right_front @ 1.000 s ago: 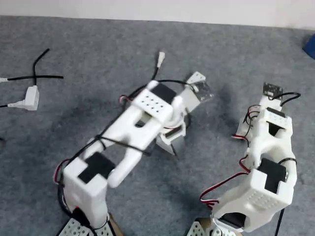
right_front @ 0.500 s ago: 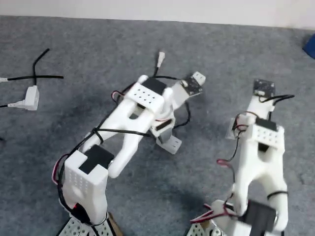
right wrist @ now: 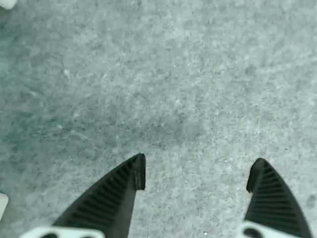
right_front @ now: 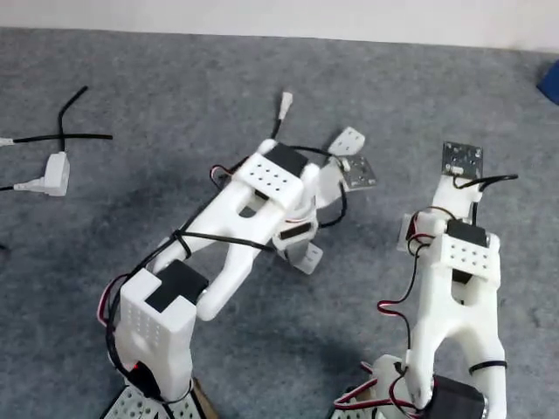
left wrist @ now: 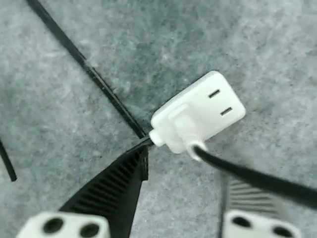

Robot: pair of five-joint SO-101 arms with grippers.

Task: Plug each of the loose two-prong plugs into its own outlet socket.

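Note:
A white outlet socket (left wrist: 198, 111) with two slots lies on the grey carpet, its black cord (left wrist: 94, 74) trailing away. My left gripper (left wrist: 185, 168) hovers open just short of it, one black finger (left wrist: 116, 191) beside the cord end, and a black cable crosses in front of the other finger. In the high view a small white connector on a black cord (right_front: 286, 105) lies just beyond the left arm's wrist (right_front: 345, 157). A white plug block (right_front: 54, 173) with cords lies at the far left. My right gripper (right wrist: 198, 171) is open over bare carpet.
A loose black cable (right_front: 74, 122) crosses the carpet at the far left, above the plug block. The right arm (right_front: 458, 262) stands stretched forward on the right. A blue object (right_front: 550, 83) pokes in at the right edge. Open carpet lies between the arms.
The right arm has lifted and drawn back its elbow, its wrist now a little further left. The left arm's wrist has turned and shifted slightly near the small white connector.

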